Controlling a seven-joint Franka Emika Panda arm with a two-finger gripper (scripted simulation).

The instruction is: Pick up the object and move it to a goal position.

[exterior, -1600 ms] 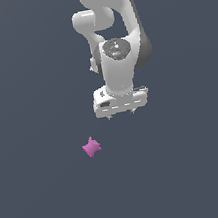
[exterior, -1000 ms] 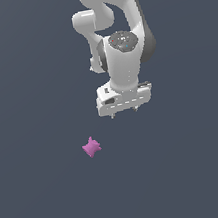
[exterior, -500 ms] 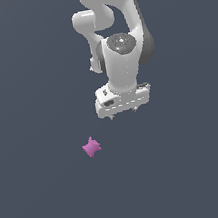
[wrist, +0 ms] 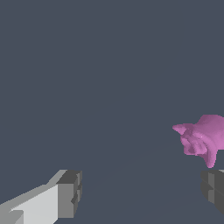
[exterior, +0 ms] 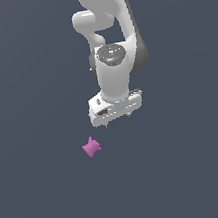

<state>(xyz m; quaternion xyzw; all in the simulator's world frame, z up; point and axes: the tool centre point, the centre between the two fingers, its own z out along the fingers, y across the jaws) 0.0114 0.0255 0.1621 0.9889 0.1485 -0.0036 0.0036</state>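
You are in the approach step: the fingers (wrist: 70,194) are spread wide and hold nothing, the object (exterior: 91,147) lies on the surface just beside them, so centre over it, then descend and close.

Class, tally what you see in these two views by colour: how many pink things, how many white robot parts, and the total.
Pink: 1, the star-like lump
White: 1, the arm with its open gripper
Total: 2
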